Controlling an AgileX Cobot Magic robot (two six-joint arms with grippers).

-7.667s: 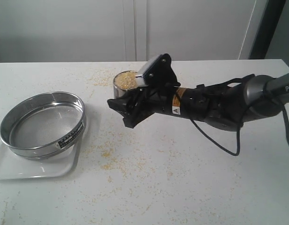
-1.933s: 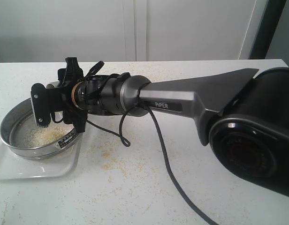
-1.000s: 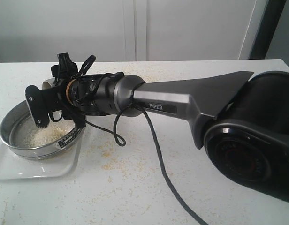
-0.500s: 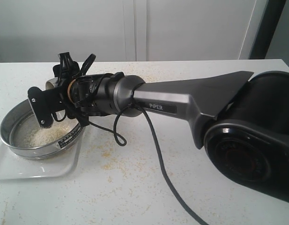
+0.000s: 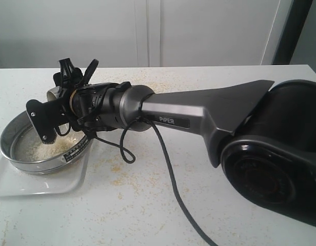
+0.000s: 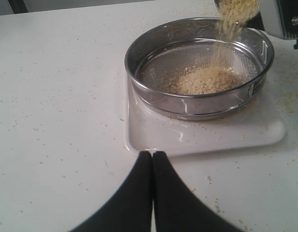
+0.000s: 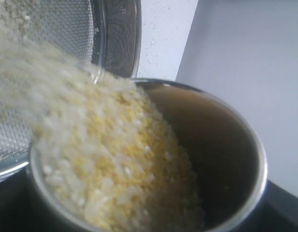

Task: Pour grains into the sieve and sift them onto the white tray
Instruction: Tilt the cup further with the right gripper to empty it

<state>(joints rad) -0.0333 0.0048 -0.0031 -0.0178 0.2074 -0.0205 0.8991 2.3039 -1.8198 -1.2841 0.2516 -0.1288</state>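
Grains (image 6: 204, 79) mid-pour into sieve (image 6: 197, 104) from cup (image 7: 226, 159), apparently in right gripper (image 5: 52, 97)

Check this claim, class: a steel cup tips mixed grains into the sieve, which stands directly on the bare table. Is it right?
No. The sieve stands on the white tray, not directly on the table; the left wrist view shows it. The rest holds: a steel cup tips mixed grains into it.
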